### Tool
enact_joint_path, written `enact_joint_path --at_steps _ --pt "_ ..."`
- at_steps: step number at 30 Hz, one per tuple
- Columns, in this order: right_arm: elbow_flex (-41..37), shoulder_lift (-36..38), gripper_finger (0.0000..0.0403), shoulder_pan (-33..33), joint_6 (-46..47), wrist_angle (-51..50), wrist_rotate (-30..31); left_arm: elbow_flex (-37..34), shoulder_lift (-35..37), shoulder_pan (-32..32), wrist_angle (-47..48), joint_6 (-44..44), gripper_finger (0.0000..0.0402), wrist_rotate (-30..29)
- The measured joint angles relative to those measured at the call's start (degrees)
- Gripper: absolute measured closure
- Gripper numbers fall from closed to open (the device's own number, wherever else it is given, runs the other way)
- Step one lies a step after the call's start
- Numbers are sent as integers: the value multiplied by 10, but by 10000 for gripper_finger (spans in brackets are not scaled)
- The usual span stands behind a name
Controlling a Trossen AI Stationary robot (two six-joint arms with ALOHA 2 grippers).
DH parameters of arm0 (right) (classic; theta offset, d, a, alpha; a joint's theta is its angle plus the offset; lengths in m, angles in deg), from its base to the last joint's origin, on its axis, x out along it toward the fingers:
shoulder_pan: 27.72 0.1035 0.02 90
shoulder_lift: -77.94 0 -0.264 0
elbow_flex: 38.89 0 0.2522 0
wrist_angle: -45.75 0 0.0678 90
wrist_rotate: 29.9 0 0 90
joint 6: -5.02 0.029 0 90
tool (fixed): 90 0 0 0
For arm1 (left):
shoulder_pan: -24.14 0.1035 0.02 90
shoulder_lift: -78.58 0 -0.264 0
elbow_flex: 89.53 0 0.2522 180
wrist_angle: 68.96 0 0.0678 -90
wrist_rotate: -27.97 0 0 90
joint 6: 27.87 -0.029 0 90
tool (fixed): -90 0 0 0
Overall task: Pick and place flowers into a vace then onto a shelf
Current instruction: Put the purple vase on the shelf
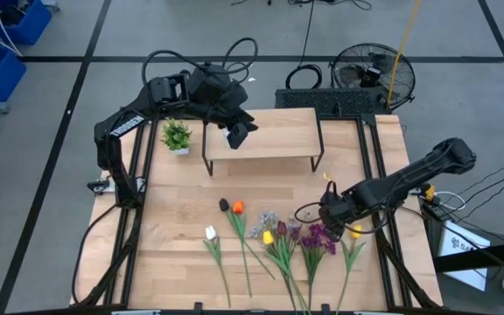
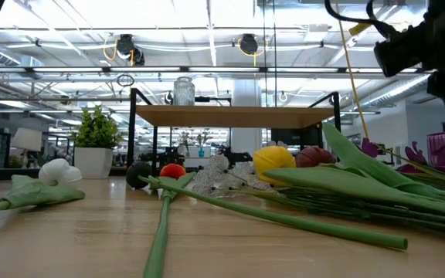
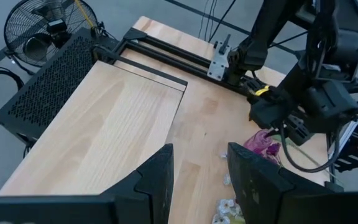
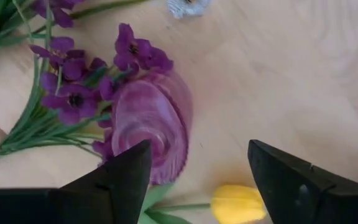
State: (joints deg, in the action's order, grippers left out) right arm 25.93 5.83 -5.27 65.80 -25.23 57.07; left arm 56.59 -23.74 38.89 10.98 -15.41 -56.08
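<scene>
Right wrist view shows a ribbed, translucent purple vase (image 4: 151,127) standing upright on the pale wood table (image 4: 278,68), touching dark purple blooms (image 4: 73,74), with the right gripper (image 4: 197,180) spread open just above it, grasping nothing. High view shows the other flowers (image 1: 269,236) fanned flat near that vase, green stems toward the table's near edge. Well beyond them the left gripper (image 1: 237,133) hovers, fingers parted and empty, over the shelf (image 1: 278,131), whose smooth rectangular board holds a clear glass vase.

flowers (image 1: 274,241) on table front | shelf (image 1: 265,131) behind | potted plant (image 1: 177,136) left of shelf
</scene>
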Motion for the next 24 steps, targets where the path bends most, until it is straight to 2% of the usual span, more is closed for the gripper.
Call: enact_joint_path --at_steps 7,11,24 --pt "-30 -4 169 0 0 43 0 0 0 0 0 0 247 0" --pt "-41 -4 194 0 0 78 -2 0 0 0 0 7 247 0" --pt "-10 -5 368 0 -15 100 0 0 0 0 0 13 247 0"
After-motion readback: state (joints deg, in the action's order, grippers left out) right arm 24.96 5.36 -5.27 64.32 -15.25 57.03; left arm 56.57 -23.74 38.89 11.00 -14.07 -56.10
